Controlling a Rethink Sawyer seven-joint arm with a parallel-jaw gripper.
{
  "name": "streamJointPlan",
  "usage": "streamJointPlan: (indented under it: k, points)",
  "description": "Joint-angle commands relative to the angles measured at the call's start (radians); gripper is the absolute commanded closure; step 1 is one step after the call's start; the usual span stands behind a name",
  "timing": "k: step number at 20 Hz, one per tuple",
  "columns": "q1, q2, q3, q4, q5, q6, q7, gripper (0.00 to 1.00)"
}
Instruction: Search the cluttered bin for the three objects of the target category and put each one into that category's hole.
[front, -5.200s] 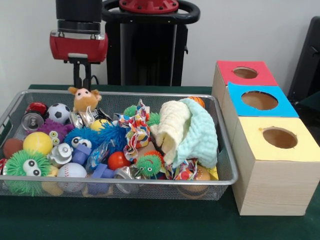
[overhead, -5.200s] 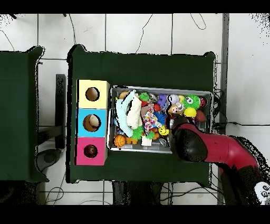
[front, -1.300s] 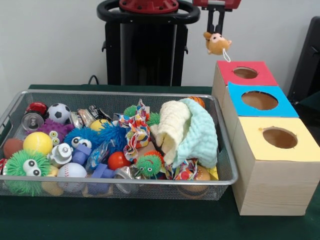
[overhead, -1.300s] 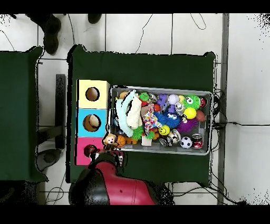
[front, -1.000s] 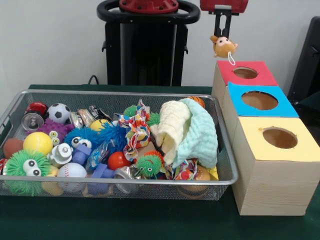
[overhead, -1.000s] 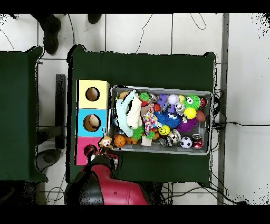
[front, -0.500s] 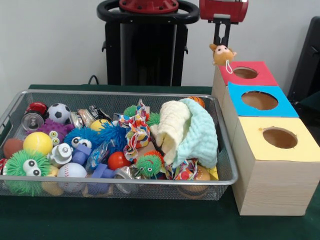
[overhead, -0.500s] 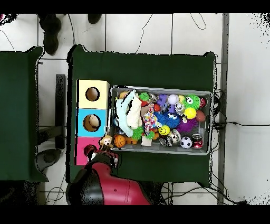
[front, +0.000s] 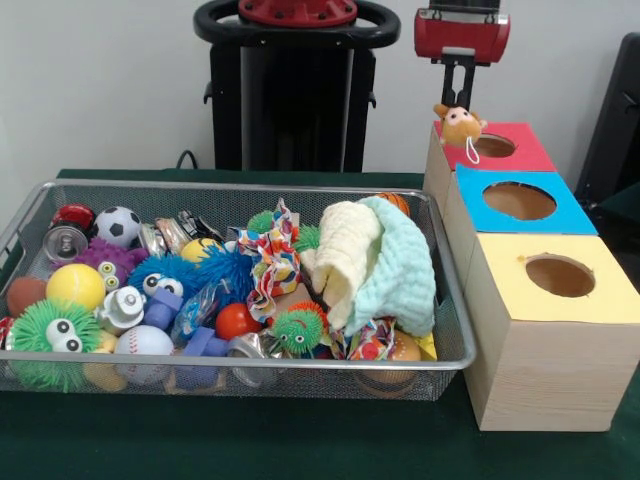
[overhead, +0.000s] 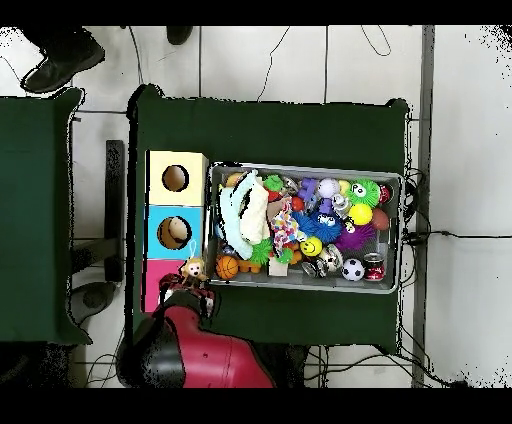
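Bin (front: 440, 290): silver wire mesh, metal w/ shiny rim. Boxes (front: 545, 370): pale bare wood, grain visible, matt; tops look like coloured paper/card in red (front: 525, 150), blue (front: 565, 215), yellow (front: 610, 295). Worktop (front: 300, 440): dark green cloth, matt. Plush toy (front: 459, 124): tan fuzzy fabric, in black pincer (front: 460, 100) under a glossy red plastic housing. Cloths (front: 375, 265): soft waffle-textured fabric, cream & mint. Spiky balls (front: 45, 330): rubbery. Soda can (front: 64, 242): shiny metal.
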Motion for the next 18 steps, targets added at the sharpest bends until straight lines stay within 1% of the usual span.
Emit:
streamJointPlan:
  k: [1, 5, 12, 18]
  points:
    - [0.034, 0.048, 0.0, -0.035, 0.094, -0.034, 0.274, 1.0]
    - [0.056, 0.054, -0.005, -0.034, 0.119, -0.039, 0.279, 1.0]
    - [0.061, 0.076, 0.014, -0.018, 0.138, -0.085, 0.289, 1.0]
    - [0.049, 0.111, 0.055, 0.002, 0.144, -0.154, 0.317, 1.0]
